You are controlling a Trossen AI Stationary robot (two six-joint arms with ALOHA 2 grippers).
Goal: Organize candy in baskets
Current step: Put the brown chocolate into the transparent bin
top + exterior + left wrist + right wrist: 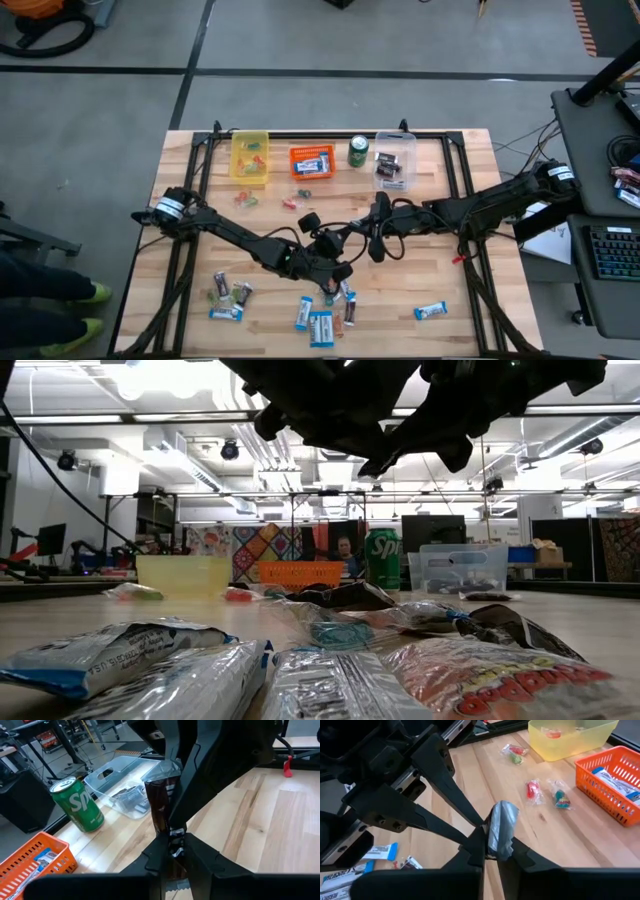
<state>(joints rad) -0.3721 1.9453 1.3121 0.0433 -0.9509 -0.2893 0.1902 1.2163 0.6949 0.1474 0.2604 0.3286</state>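
Observation:
My two grippers meet above the middle of the table, both shut on one dark brown mini bar (159, 805) with silvery wrapper ends. My left gripper (172, 840) reaches in from the table's left (340, 265), and my right gripper (492, 854) from the right (376, 238). The yellow basket (250, 158), orange basket (312, 160) and clear basket (394, 160) stand in a row at the far edge, each with candy in it. More candy lies loose near the front edge (320, 325) and front left (228, 295). My left gripper pinches one end of the bar (169, 827) between its two fingers, coming roughly level from the table's left. The bar sticks out past the fingertips, lifted clear of the table. My right gripper pinches the bar's other end, the silvery crimped wrapper (500, 837), between its two fingers. It comes from the table's right, opposite my left gripper's fingers (445, 815). The bar spans the gap between the two grippers, clear of the table.
A green soda can (358, 150) stands between the orange and clear baskets. Small sweets lie in front of the yellow basket (246, 199) and the orange one (296, 198). A blue-and-white bar (431, 311) lies front right. The table's black frame (462, 170) runs along its edges.

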